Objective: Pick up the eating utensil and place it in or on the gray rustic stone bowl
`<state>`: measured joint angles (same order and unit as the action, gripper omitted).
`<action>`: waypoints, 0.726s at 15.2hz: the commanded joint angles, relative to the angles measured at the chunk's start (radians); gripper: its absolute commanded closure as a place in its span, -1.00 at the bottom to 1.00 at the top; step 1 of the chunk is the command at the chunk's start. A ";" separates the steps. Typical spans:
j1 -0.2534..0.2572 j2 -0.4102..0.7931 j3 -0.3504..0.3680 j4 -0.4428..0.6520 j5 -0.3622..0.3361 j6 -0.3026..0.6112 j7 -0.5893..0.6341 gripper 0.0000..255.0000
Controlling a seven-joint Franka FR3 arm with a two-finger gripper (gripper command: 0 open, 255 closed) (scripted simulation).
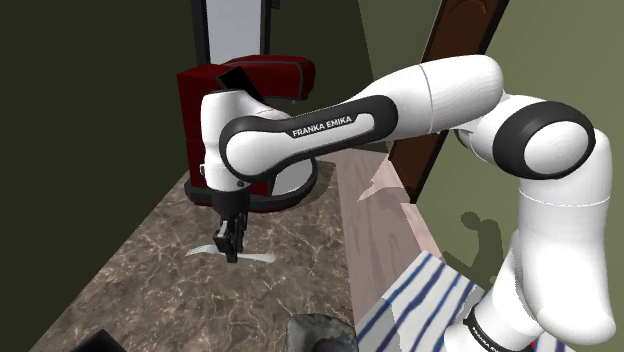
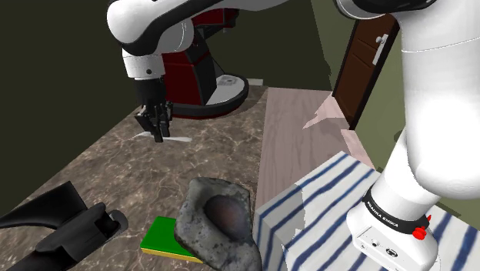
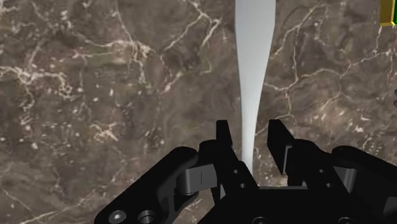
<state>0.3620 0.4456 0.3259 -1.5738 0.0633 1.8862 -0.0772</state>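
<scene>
In the shoulder view, the gripper (image 1: 231, 243) is seen low over the marble counter (image 1: 130, 270), directly above a white utensil (image 1: 262, 257) laid flat near the counter's middle. Bare marble is offered toward that view's left, up to the counter's edge. Behind the gripper the way is closed by a red appliance (image 1: 245, 85). The grey stone bowl (image 1: 320, 335) is cut by the bottom edge. "FRANKA EMIKA" is read on the forearm (image 1: 325, 125).

In the second exterior view, open marble is seen between utensil (image 2: 178, 138) and bowl (image 2: 218, 223). A green-and-yellow block (image 2: 163, 237) is set just beside the bowl, a black object (image 2: 61, 227) nearby. The same lettering is carried on the arm's base (image 2: 382, 217).

In the wrist view, the fingers (image 3: 222, 137) are held apart. The utensil's handle (image 3: 251, 95) is flanked but untouched, so nothing is gripped.
</scene>
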 commanded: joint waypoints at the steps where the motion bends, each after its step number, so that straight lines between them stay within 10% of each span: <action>1: 0.001 -0.005 0.001 0.021 0.001 -0.026 0.004 1.00; 11: 0.002 -0.030 0.006 0.119 0.006 -0.147 0.018 1.00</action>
<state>0.3637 0.4215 0.3310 -1.4595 0.0674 1.7500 -0.0604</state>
